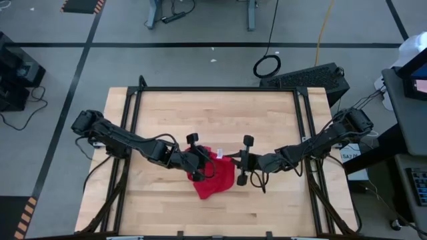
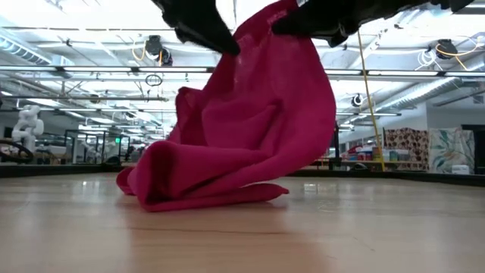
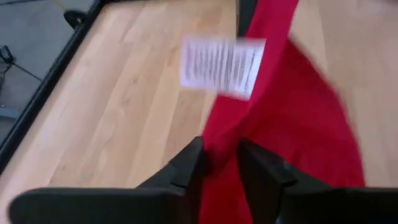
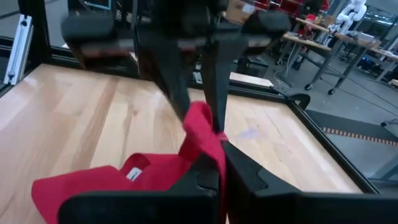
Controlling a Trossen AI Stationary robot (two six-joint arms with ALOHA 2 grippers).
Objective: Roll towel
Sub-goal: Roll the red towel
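Observation:
The red towel (image 1: 215,177) is held up by my right gripper at the table's middle. Its upper part hangs from that gripper and its bunched lower folds (image 2: 189,186) lie on the table. Its white tag (image 3: 221,65) shows at one edge, beyond my left fingers. My left gripper (image 1: 200,160) is opening on the towel from the left. My right gripper (image 1: 241,163) is shut on it from the right. The two grippers face each other, close together. My left gripper is letting go of a raised strip of the towel (image 3: 219,163) between its two fingers (image 3: 186,168). The cloth runs on past the fingers toward the tag; whether one layer or several, I cannot tell. The towel hangs below, its lower folds on the table. My right gripper pinches a bunched upper part of the towel (image 4: 214,146) between its two fingers (image 4: 205,177), coming level from the table's right. The cloth rises from this hold to the left gripper's fingertips (image 4: 205,115). The rest hangs slack down to the table.
The wooden tabletop (image 1: 213,113) lies bare around the towel, inside a black metal frame (image 1: 133,107). A cable loop (image 1: 267,65) lies beyond the far edge, a keyboard beyond the right edge.

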